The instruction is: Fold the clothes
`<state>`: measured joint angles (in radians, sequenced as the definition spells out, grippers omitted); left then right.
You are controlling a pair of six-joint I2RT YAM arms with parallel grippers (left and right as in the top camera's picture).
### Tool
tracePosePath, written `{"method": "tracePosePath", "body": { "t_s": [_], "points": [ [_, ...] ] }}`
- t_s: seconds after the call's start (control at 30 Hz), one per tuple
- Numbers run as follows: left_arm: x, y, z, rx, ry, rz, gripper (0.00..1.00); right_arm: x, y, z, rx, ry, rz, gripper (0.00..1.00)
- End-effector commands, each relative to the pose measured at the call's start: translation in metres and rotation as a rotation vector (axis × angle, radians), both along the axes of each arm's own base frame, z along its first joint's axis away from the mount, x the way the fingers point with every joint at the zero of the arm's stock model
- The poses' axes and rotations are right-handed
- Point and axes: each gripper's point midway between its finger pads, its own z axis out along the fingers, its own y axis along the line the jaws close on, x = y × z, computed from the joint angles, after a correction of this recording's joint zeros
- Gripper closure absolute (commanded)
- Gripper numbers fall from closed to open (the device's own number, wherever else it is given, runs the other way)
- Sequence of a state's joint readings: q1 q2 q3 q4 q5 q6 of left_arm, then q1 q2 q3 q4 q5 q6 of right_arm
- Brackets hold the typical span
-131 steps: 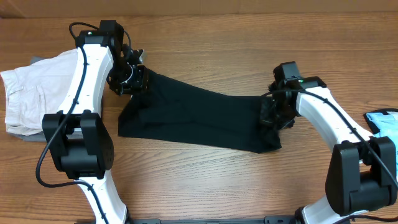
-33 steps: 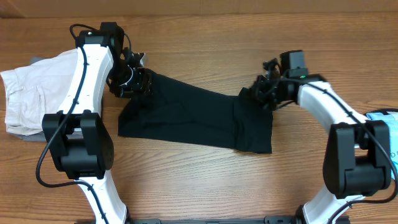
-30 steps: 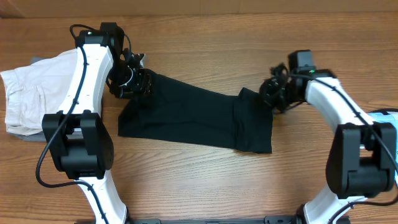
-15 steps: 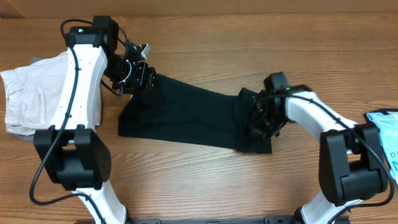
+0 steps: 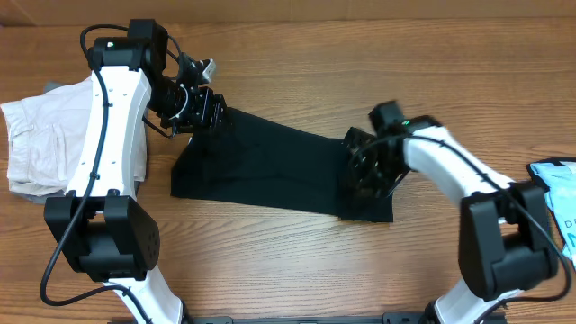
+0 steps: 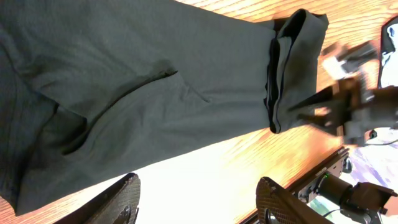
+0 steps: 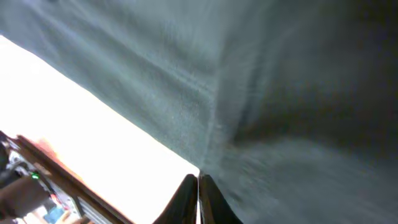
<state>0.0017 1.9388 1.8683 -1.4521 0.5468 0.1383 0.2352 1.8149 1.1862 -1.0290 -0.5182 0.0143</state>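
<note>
A black garment (image 5: 270, 166) lies spread flat across the middle of the wooden table (image 5: 297, 63), running from centre-left down toward centre-right of the overhead view. Its right end is doubled back on itself into a folded end (image 5: 371, 205) with a thicker edge.

The left pincer (image 5: 205, 106) sits at the garment's upper left corner, just at the cloth's edge. In the left wrist view its two fingers (image 6: 118, 199) stand far apart at the bottom of the frame, spread wide with nothing between them but bare table. The garment (image 6: 143, 93) fills the upper part of that view, and the folded end (image 6: 289, 62) shows at the upper right.

The right pincer (image 5: 367, 173) is over the folded end, down on or just above the cloth, near the garment's right edge. In the right wrist view its fingers (image 7: 208, 202) are drawn tight together at bottom centre, with their tips at the boundary between the dark cloth (image 7: 280, 93) and the bright table (image 7: 74, 124). Whether any cloth is pinched between them cannot be told.

A beige garment (image 5: 36, 144) lies at the far left of the overhead view, partly under the left arm. A light blue item (image 5: 556, 180) pokes in at the right edge, well apart from the black garment.
</note>
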Motion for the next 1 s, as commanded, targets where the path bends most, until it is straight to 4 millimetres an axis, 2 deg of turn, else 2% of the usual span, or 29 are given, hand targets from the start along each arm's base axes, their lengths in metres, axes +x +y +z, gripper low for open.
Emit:
{"method": "tracePosePath", "body": {
  "t_s": [0.0,0.1,0.2,0.33,0.57,0.63,0.7,0.77,0.83,0.97],
  "points": [
    [0.001,-0.002,0.013,-0.018,-0.046,-0.017,0.36,0.028,-0.024,0.048,0.015,-0.118,-0.101,0.91],
    [0.002,-0.001,0.013,-0.018,-0.048,-0.017,0.35,0.027,-0.051,0.054,-0.016,-0.073,-0.221,0.91],
    [0.002,-0.001,0.013,-0.018,-0.052,-0.017,0.35,0.014,-0.070,0.041,-0.075,-0.005,-0.258,0.95],
    [0.005,-0.001,0.014,-0.017,-0.062,-0.017,0.34,-0.011,-0.077,0.011,-0.140,0.100,-0.301,0.96],
    [0.005,-0.002,0.014,-0.018,-0.062,-0.017,0.34,-0.056,-0.087,-0.060,-0.243,0.235,-0.503,0.95],
    [0.005,-0.001,0.014,-0.017,-0.062,-0.017,0.34,-0.059,-0.086,-0.070,-0.234,0.222,-0.512,0.96],
    [0.005,-0.001,0.014,-0.017,-0.062,-0.017,0.34,-0.056,-0.084,-0.068,-0.214,0.209,-0.499,0.96],
    [0.005,-0.002,0.014,-0.018,-0.062,-0.017,0.34,-0.043,-0.075,-0.055,-0.148,0.161,-0.450,0.96],
    [0.005,-0.002,0.014,-0.018,-0.062,-0.017,0.34,-0.028,-0.069,-0.037,-0.099,0.106,-0.421,0.96],
    [0.005,-0.001,0.014,-0.017,-0.062,-0.017,0.34,0.020,-0.073,0.013,-0.056,-0.052,-0.447,0.96]
  ]
}}
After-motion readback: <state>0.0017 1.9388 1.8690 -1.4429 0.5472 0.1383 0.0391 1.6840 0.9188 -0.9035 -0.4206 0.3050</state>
